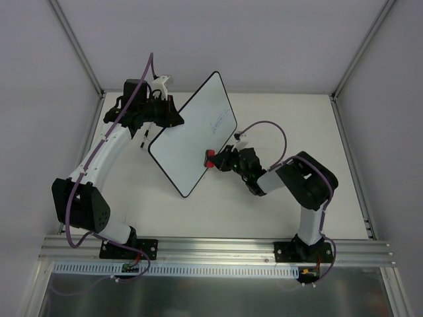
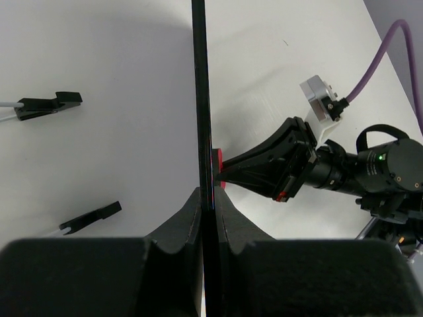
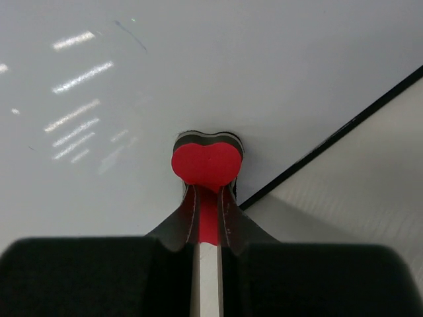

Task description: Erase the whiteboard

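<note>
The whiteboard (image 1: 192, 135) is held tilted above the table, with faint blue writing near its right edge. My left gripper (image 1: 173, 119) is shut on its left edge; in the left wrist view the board shows edge-on as a black line (image 2: 201, 99) between my closed jaws (image 2: 209, 206). My right gripper (image 1: 218, 159) is shut on the small red eraser (image 1: 209, 158) and presses it against the board's lower right face. In the right wrist view the red eraser (image 3: 206, 165) sits against the white board surface (image 3: 198, 72), close to the black rim (image 3: 344, 129).
Two small black clips (image 2: 49, 105) (image 2: 91, 218) lie on the table left of the board. A white object (image 1: 162, 82) sits behind the left gripper. The enclosure's walls and metal frame bound the white table (image 1: 297, 125).
</note>
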Tool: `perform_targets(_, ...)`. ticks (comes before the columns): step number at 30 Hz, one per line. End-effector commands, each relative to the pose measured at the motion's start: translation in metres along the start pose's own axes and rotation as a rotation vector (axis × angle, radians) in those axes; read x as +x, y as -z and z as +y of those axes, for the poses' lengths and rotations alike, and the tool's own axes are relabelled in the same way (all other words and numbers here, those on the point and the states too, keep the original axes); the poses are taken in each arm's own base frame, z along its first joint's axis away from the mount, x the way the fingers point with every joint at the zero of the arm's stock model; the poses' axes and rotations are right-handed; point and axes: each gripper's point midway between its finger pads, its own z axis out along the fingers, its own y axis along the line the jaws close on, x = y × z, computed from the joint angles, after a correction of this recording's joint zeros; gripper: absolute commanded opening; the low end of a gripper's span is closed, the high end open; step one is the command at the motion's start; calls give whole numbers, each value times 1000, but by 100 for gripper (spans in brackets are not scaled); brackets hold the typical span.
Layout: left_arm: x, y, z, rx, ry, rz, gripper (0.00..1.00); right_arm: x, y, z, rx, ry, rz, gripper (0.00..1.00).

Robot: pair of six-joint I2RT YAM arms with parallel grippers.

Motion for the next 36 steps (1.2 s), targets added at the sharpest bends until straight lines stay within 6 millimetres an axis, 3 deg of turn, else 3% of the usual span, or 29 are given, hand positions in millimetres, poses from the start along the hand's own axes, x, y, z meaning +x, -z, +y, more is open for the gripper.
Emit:
perform_targets(1,51,-1,-40,178,45,169,0,-61,-9,44,-98,73,-126,0)
perform_targets(7,52,0,-42,185,46,173,0,-104,-19,86,-183,106,-194,0)
perform_targets(11,52,0,-42,189,46,174,0,-117,-26,107,-229,121,-203,0)
perform_targets(16,53,0,-41,189,47,178,0,-126,-34,115,-246,120,-211,0)
perform_targets(19,51,0,-42,188,44,174,0,-124,-37,104,-217,110,-208,0)
perform_targets(22,51,1,-42,188,45,173,0,-115,-36,99,-212,142,-178,0)
perform_targets(27,50,-1,-41,185,46,175,0,-93,-28,114,-262,166,-125,0)
perform_targets(33,43,-3,-41,182,43,163,0,-31,-14,135,-333,204,1,0)
perform_targets(36,41,-3,-41,179,40,159,0,-2,-7,124,-324,166,42,0)
